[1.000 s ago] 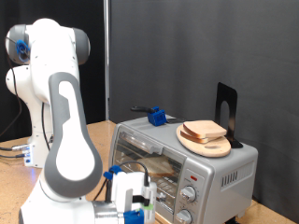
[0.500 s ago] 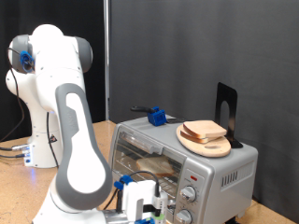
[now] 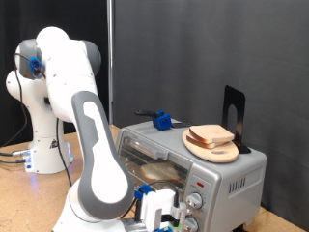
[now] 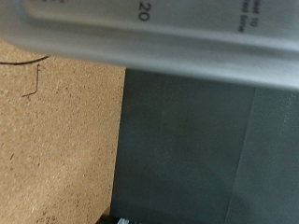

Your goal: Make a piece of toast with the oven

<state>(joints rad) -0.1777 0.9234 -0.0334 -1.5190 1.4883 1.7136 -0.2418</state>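
Observation:
The silver-grey oven [image 3: 232,174] stands at the exterior view's lower right with its glass door shut. A pale tan flat shape [image 3: 159,174] shows behind the glass on the rack; it looks like the piece of toast. My gripper [image 3: 162,215] is low at the bottom edge, just to the exterior view's left of the two round knobs [image 3: 196,201], and its fingers are hard to make out. The wrist view shows the oven's silver front [image 4: 187,37] very close, with a printed "20", and none of my fingers.
A round wooden board [image 3: 214,148] with other bread slices [image 3: 210,134] lies on the oven's top. A black stand [image 3: 233,111] and a blue-tipped tool [image 3: 162,121] are also up there. The brown table [image 4: 56,140] lies below the oven's front.
My arm has swung towards the exterior view's right, carrying the gripper closer to the oven's knobs. The oven and the bread on top have not moved.

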